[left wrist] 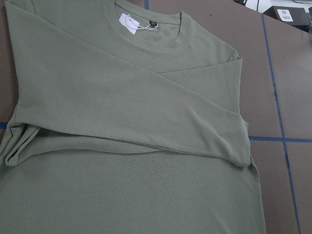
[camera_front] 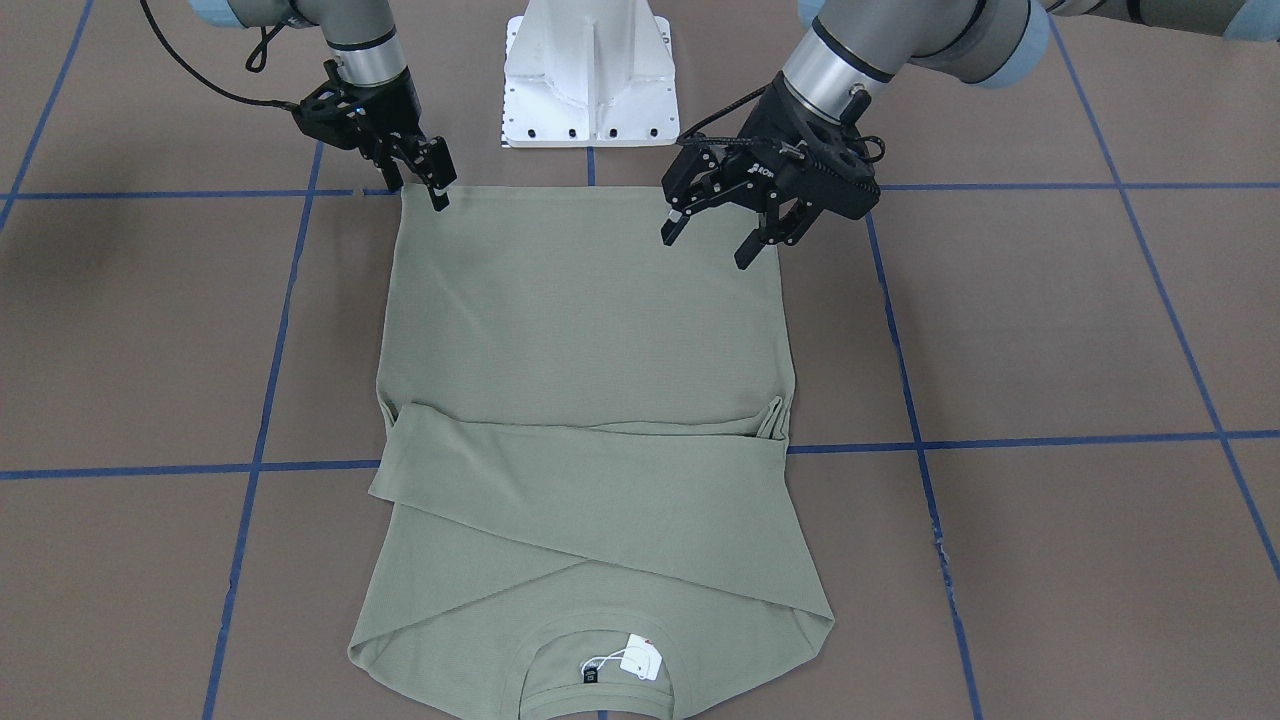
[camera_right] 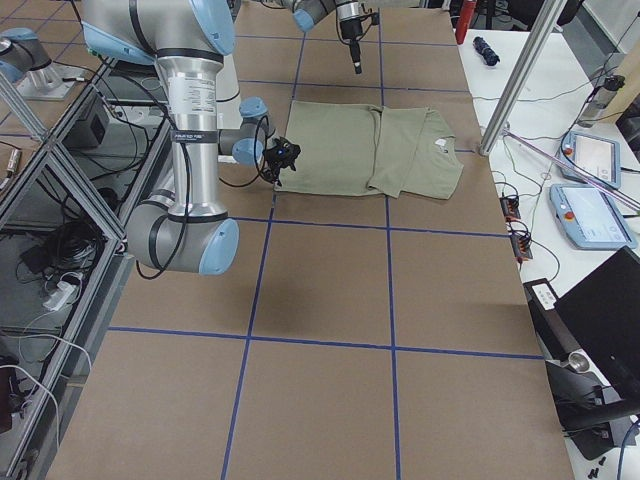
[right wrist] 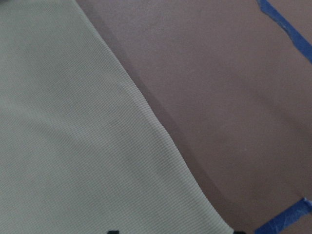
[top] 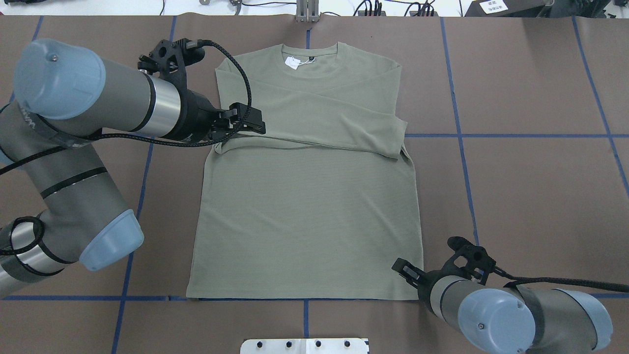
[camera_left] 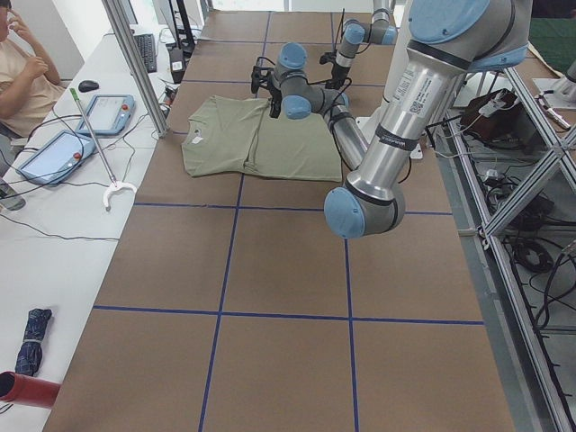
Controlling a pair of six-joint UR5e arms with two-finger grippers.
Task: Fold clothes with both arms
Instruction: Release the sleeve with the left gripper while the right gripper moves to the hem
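Sage-green long-sleeved knit shirt [top: 304, 196] is lying flat, long axis and collar pointing away from the robot. Black two-finger right gripper [camera_front: 422, 185] is spread at the hem corner. Left gripper [camera_front: 705, 250] is spread above the opposite side edge, with brown tabletop [top: 516, 196] outside both.

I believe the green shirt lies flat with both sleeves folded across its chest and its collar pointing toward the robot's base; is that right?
Not quite. The shirt does lie flat with both sleeves folded across its chest, but its collar points away from the robot's base; the hem is the end nearest it. The exterior front-facing view shows this.
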